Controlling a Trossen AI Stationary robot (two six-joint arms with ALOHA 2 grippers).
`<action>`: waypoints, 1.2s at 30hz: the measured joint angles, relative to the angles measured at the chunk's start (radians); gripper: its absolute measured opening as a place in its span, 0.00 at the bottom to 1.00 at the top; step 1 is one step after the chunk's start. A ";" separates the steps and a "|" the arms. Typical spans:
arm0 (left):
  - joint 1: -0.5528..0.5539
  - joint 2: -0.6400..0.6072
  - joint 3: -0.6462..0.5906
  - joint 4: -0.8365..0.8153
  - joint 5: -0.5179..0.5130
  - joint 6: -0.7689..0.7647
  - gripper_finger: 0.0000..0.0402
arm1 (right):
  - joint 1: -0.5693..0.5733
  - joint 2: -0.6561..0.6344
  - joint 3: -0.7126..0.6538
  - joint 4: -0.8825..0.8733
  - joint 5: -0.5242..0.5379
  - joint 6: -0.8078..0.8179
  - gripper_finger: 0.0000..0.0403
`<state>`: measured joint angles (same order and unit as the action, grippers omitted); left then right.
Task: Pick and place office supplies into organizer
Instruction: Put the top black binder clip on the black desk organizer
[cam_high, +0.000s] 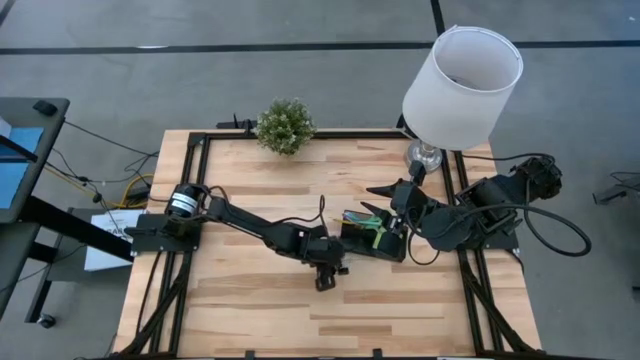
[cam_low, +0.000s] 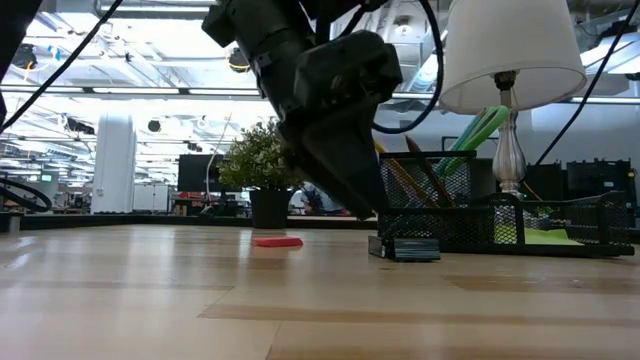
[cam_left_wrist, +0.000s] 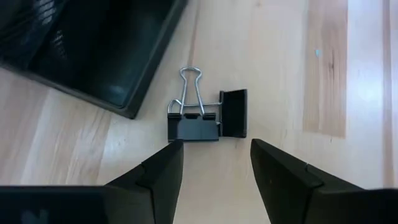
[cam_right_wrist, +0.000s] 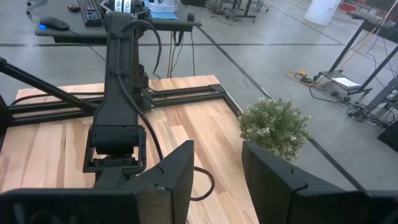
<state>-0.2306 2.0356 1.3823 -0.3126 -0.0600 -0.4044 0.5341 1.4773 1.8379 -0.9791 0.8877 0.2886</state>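
While the left pincer (cam_left_wrist: 214, 163) hovers spread over the binder clips (cam_left_wrist: 205, 112) beside the organizer (cam_high: 372, 238), grab step pending; next: lower, pinch; right pincer (cam_right_wrist: 217, 168) spread, empty, waits above organizer.

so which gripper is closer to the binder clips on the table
Left. The left gripper hovers open right over the binder clips; the right gripper is raised beyond the organizer.
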 joint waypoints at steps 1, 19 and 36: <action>0.000 0.000 0.000 0.000 0.000 -0.020 0.45 | 0.000 0.000 0.000 0.000 0.000 0.000 0.32; 0.022 0.000 0.000 0.023 0.061 -0.040 0.48 | 0.000 0.000 0.000 0.000 0.000 0.000 0.32; 0.042 0.038 -0.001 0.029 0.059 0.028 0.60 | 0.000 0.000 0.000 0.000 0.000 0.000 0.32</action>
<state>-0.1886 2.0738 1.3813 -0.2836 -0.0009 -0.3760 0.5341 1.4773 1.8381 -0.9787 0.8879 0.2886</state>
